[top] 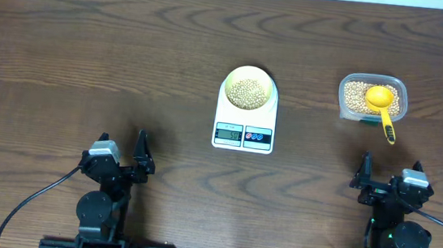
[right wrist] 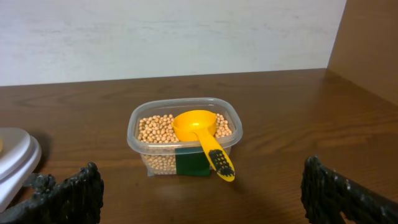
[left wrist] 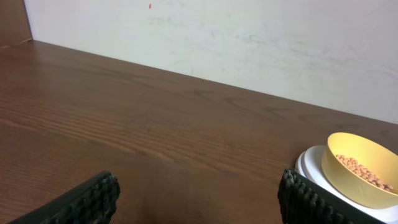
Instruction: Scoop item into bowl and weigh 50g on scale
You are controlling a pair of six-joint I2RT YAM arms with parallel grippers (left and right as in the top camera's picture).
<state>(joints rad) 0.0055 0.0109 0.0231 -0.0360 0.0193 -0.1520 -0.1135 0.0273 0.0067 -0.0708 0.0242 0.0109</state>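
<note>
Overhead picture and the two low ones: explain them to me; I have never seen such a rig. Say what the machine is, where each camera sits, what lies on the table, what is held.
Two robot arms sit at one edge of a wooden table. One camera looks straight down; the other two ride on the wrists, so each shows its own dark fingers. Mid-table a white scale carries a pale bowl of beans. To the robot's right a clear tub of beans holds a yellow scoop. The left claw and right claw stand open, holding nothing.
</note>
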